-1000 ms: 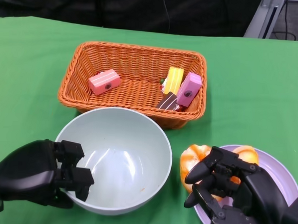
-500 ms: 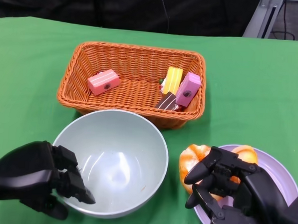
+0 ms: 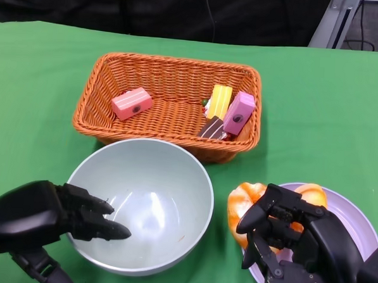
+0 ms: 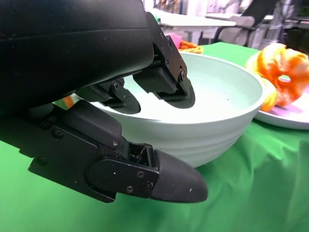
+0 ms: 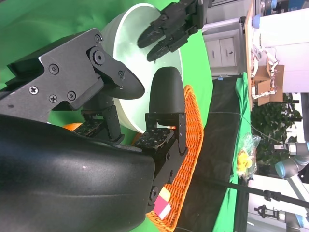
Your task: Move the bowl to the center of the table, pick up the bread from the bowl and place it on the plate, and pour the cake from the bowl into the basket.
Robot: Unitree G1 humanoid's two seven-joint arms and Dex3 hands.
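We find the bowl (image 3: 141, 205) at the lower centre of the frame on the green desk (image 3: 39, 89), upright and seemingly empty, its mouth facing straight up; being round, it has no long axis to speak of. Our left hand (image 3: 42, 219) at the lower left is the nearer one: its fingers (image 3: 99, 219) reach over the near-left rim and into the hollow, spread and grasping nothing, and the left wrist view shows a gap between them and the wall. The basket (image 3: 172, 106) lies just beyond the bowl toward the upper centre, long axis running left to right, with the cake pieces (image 3: 232, 112) already inside. Our right hand (image 3: 297, 245) at the lower right curls over the bread (image 3: 246, 205) by the plate (image 3: 356, 217); we cannot tell whether it grips it.
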